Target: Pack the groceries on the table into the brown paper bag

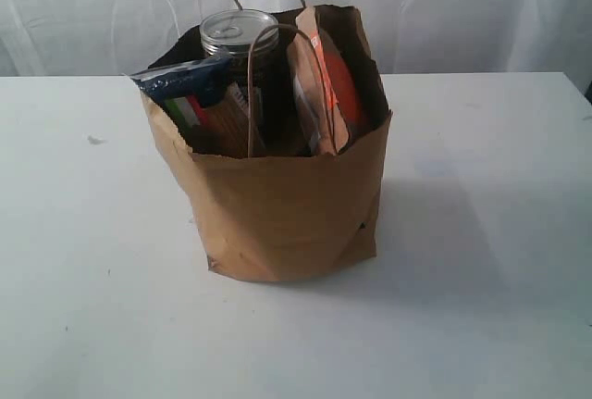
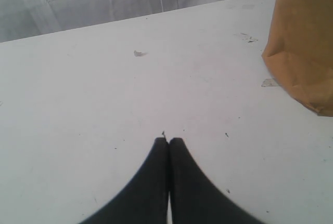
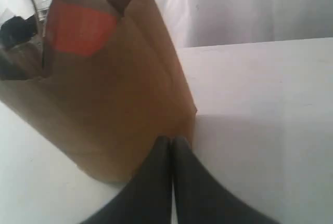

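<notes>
Right end effector (image 3: 172, 140), bag (image 3: 114, 104) close by

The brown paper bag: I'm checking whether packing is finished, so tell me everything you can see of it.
The brown paper bag is creased kraft paper, standing upright and open on the white table, its rim crumpled. One thin cord handle arches up from the front rim; another rises behind. Poking out of its mouth are a pull-tab can, a brown-orange pouch and a blue-ended spaghetti pack.
</notes>
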### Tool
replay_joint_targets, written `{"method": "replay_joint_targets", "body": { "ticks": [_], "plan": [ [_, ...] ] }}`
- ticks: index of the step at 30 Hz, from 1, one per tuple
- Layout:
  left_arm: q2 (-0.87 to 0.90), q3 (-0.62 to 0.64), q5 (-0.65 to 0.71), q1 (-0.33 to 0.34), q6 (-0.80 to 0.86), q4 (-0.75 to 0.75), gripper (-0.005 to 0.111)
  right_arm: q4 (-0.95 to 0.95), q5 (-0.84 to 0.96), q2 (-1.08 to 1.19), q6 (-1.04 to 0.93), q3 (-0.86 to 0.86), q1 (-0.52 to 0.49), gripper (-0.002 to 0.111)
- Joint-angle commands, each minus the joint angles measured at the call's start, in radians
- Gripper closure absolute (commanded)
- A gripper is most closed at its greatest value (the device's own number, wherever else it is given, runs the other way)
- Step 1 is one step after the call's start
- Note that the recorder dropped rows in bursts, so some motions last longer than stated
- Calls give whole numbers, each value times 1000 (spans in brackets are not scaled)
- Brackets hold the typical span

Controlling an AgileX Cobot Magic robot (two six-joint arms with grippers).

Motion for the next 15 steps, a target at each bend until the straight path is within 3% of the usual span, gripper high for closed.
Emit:
{"method": "replay_joint_targets", "body": {
  "ticks": [1,15],
  "plan": [
    [-5,4,-3,3,-1,-1,107,-9,-22,-63,-23,46,-94,108],
    [-5,4,-3,3,-1,-1,107,-9,-21,-221,-23,230,-332,108]
  ]
}}
